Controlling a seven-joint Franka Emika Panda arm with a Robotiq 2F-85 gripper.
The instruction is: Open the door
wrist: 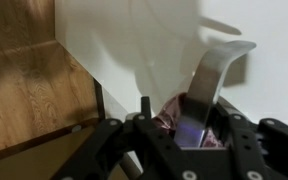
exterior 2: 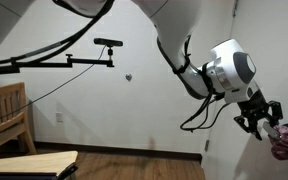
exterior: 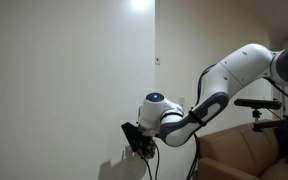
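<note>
The door (exterior: 64, 80) is a tall plain off-white panel; it also shows in an exterior view (exterior 2: 284, 60) and the wrist view (wrist: 134, 40). Its silver lever handle (wrist: 216, 75) runs down between my gripper's black fingers. My gripper (wrist: 189, 125) is closing around the handle; it shows at the door in both exterior views (exterior: 136, 138) (exterior 2: 261, 122). A maroon-pink thing (wrist: 172, 112) sits at the handle behind the fingers and shows past the gripper (exterior 2: 284, 143). The black lock is hidden.
A brown sofa (exterior: 234, 155) stands under the arm, with a camera stand (exterior: 262, 103) beside it. A wooden chair (exterior 2: 4, 112) and a table edge (exterior 2: 39, 163) stand on the wood floor (wrist: 24, 100). A camera boom (exterior 2: 84, 58) hangs overhead.
</note>
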